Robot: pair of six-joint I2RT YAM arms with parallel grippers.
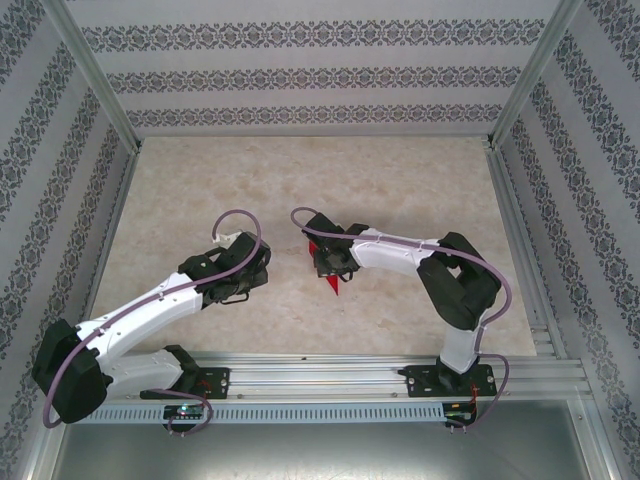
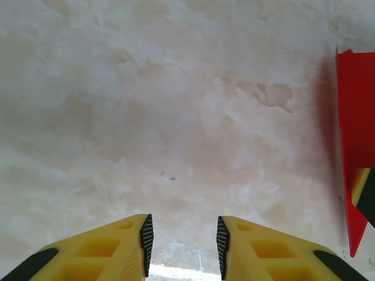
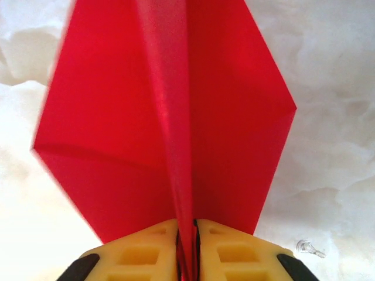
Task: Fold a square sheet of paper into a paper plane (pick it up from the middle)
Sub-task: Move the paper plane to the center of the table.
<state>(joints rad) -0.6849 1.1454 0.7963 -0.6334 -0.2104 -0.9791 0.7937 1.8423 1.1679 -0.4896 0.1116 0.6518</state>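
Note:
The bright red paper is folded into the paper plane, its two wings spreading to either side of a centre crease. My right gripper is shut on that crease, with the red fold pinched between its yellow fingers. From above, the paper plane pokes out below the right gripper, its point aimed toward the near edge. My left gripper is open over bare table with nothing between its fingers. The paper plane stands at the right edge of the left wrist view, apart from the left fingers.
The beige marbled tabletop is walled by patterned panels on three sides. A metal rail carrying both arm bases runs along the near edge. The left gripper sits a short way left of the right one.

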